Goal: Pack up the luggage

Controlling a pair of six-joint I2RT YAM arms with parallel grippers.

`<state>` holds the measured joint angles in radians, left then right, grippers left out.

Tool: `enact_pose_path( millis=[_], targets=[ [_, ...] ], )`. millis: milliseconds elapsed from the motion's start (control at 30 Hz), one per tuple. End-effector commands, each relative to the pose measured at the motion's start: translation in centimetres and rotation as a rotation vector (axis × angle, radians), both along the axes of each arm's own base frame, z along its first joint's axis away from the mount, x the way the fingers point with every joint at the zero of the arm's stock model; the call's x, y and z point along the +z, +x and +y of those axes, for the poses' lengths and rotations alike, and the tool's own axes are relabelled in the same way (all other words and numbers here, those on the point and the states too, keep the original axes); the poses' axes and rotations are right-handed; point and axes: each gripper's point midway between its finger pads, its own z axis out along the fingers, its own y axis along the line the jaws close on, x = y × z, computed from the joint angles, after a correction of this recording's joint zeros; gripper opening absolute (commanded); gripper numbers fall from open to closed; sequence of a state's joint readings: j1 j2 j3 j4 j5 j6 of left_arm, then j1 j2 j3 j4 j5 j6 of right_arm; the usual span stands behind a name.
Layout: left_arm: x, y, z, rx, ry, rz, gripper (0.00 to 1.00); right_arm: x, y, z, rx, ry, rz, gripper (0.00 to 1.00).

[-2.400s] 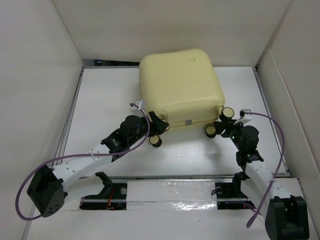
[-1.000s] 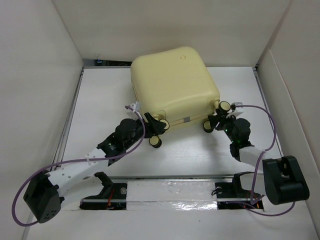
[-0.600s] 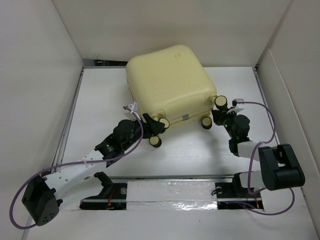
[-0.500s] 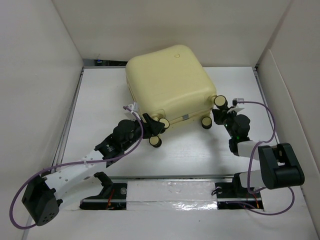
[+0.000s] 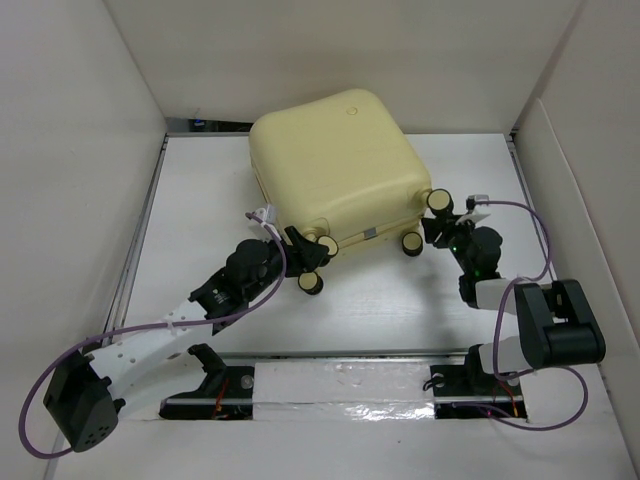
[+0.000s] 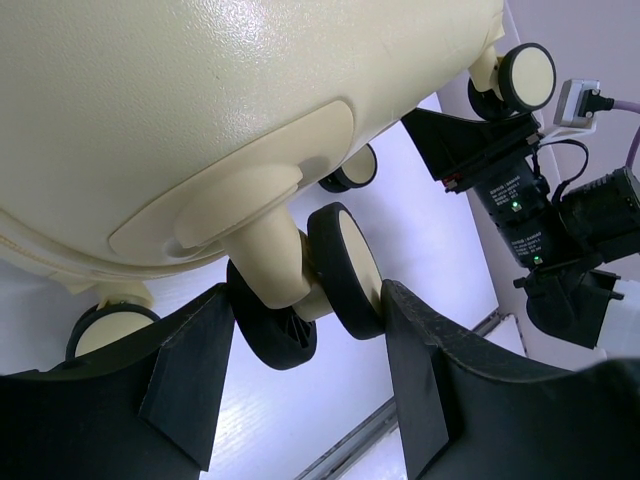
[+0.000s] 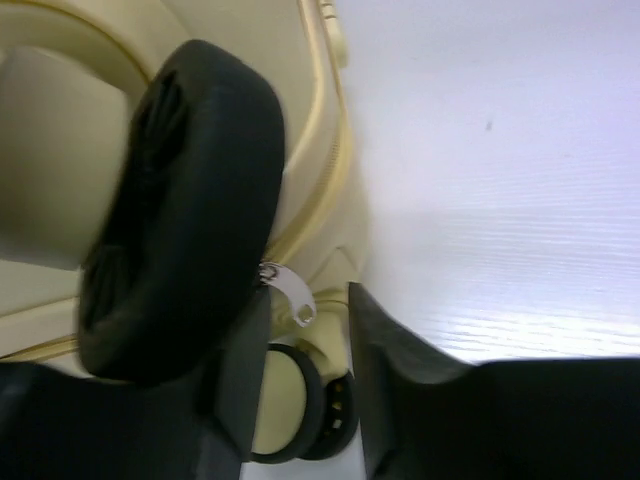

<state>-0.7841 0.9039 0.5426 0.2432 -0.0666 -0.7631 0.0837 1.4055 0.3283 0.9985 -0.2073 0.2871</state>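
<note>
The luggage (image 5: 340, 160) is a pale-yellow hard-shell suitcase lying shut at the back middle of the white table, its wheel end towards me. My left gripper (image 5: 305, 256) is shut on its near-left caster wheel (image 6: 335, 270); both fingers (image 6: 195, 365) press the twin wheels from either side under the shell (image 6: 200, 100). My right gripper (image 5: 437, 228) is at the near-right corner, between two casters. Its fingers (image 7: 385, 355) stand a narrow gap apart, with the silver zipper pull (image 7: 292, 293) on the seam (image 7: 322, 190) between them. A big black wheel (image 7: 180, 210) fills the left of that view.
White walls enclose the table on the left, back and right. A metal rail (image 5: 330, 352) and a foil-covered strip (image 5: 340, 400) run along the near edge. Purple cables loop from both arms. The right arm's camera and wrist (image 6: 530, 210) show beyond the casters in the left wrist view.
The suitcase has slid left and back and turned a little. The right arm has reached forward to its corner. The left gripper has stayed on its caster and moved with it.
</note>
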Motion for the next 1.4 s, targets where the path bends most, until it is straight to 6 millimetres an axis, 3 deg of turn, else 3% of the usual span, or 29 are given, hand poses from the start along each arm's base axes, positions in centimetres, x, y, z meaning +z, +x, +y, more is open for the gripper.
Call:
enact_pose_path(
  millis=[0,233,300,467,533,633,733,833,967,1367],
  targets=[
    [2.5,-0.4,-0.3,-0.058,0.002,-0.136,0.0,4.3,0.7,-0.3,-0.003,0.023,-0.144,0.52],
    [3.4,0.0,0.4,-0.026,-0.044,-0.152,0.0,4.7,-0.4,-0.4,0.155,0.083,-0.208,0.62],
    [3.8,-0.1,-0.1,-0.043,-0.077,-0.155,0.0,4.6,-1.1,0.5,0.246,0.103,-0.221,0.63],
    [3.7,-0.1,-0.4,-0.054,-0.088,-0.152,0.0,4.0,-1.7,2.9,0.444,0.17,-0.234,0.45],
    [3.6,-0.2,-0.3,-0.054,-0.087,-0.155,0.0,3.4,-2.3,3.7,0.506,0.226,-0.229,0.42],
    [3.6,0.0,0.1,-0.042,-0.079,-0.161,0.0,2.9,-1.9,3.2,0.492,0.231,-0.215,0.47],
    [3.5,0.0,0.1,-0.045,-0.073,-0.16,0.0,3.7,-1.6,3.0,0.463,0.203,-0.25,0.57],
    [3.5,0.0,0.1,-0.044,-0.07,-0.162,0.0,4.5,-1.3,2.4,0.44,0.179,-0.278,0.6],
    [3.3,0.1,0.0,-0.047,-0.062,-0.157,0.0,5.4,-0.7,1.3,0.438,0.16,-0.306,0.61],
    [2.7,0.4,-0.3,-0.051,-0.044,-0.145,0.0,6.7,0.7,2.4,0.523,0.11,-0.324,0.54]
  ],
)
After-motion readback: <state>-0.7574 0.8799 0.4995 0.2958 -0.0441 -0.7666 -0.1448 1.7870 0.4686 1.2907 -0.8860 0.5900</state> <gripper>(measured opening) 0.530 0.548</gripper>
